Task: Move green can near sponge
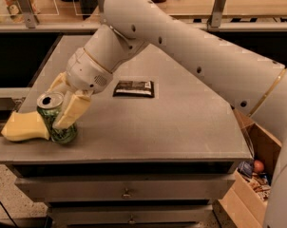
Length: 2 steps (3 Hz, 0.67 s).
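Note:
The green can (58,127) stands slightly tilted at the table's front left corner, its silver top (49,100) open to view. It touches the right end of the pale yellow sponge (21,128), which lies flat at the table's left edge. My gripper (56,112) comes down from the upper right and straddles the can. The near finger (71,110) lies against the can's right side. The far finger (57,82) shows behind the can. The gripper is opening around the can.
A flat dark snack packet (133,88) lies mid-table behind the gripper. The grey table (172,127) has drawers below its front edge. An open cardboard box (257,170) with items stands on the floor at the right. A shelf rail runs along the back.

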Each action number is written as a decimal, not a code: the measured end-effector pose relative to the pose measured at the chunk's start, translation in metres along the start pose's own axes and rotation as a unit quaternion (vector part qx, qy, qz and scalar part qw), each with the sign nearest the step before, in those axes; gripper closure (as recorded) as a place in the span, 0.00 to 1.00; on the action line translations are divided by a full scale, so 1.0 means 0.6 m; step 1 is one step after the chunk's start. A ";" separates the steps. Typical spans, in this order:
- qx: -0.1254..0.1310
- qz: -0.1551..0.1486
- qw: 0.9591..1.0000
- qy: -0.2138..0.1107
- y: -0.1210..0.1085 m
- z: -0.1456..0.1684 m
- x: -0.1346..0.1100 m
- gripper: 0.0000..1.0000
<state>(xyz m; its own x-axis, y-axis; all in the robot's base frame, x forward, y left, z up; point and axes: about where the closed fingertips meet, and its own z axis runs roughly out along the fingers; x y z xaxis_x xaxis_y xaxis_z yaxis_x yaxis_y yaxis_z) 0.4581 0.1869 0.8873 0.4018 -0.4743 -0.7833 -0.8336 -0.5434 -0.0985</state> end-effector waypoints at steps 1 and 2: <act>0.002 -0.004 1.000 -0.005 -0.002 -0.002 0.001 0.12; 0.006 -0.008 1.000 -0.004 -0.004 -0.005 0.002 0.00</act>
<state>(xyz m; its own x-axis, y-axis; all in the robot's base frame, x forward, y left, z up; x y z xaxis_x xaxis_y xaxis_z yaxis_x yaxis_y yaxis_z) 0.4614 0.1858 0.8884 0.4121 -0.4600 -0.7865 -0.8314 -0.5430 -0.1180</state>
